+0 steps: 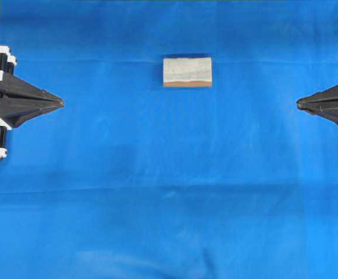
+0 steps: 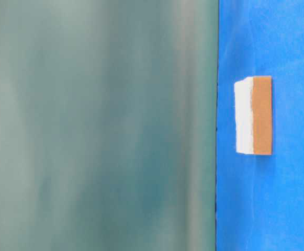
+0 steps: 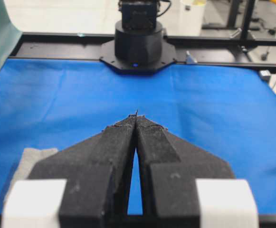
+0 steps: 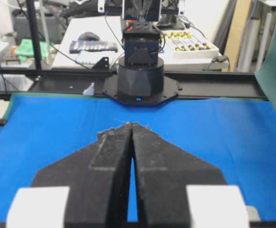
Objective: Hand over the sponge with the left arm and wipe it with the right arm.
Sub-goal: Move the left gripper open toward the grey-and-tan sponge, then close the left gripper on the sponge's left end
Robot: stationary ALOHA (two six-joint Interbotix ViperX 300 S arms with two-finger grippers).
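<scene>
Left arm [image 1: 6,102] at the left edge, matte black with white brackets; its fingers [image 1: 58,103] taper to one point, pressed together, gripping nothing. Blue cloth [image 1: 169,192] covers the tabletop, soft, faintly creased. Sponge [image 1: 187,72] lies flat near mid-cloth toward the far side, well apart from both arms: rectangular block, mottled grey-white top, thin orange-brown base. Right arm [image 1: 337,103] at the right edge; fingers [image 1: 300,103] likewise closed, empty.
</scene>
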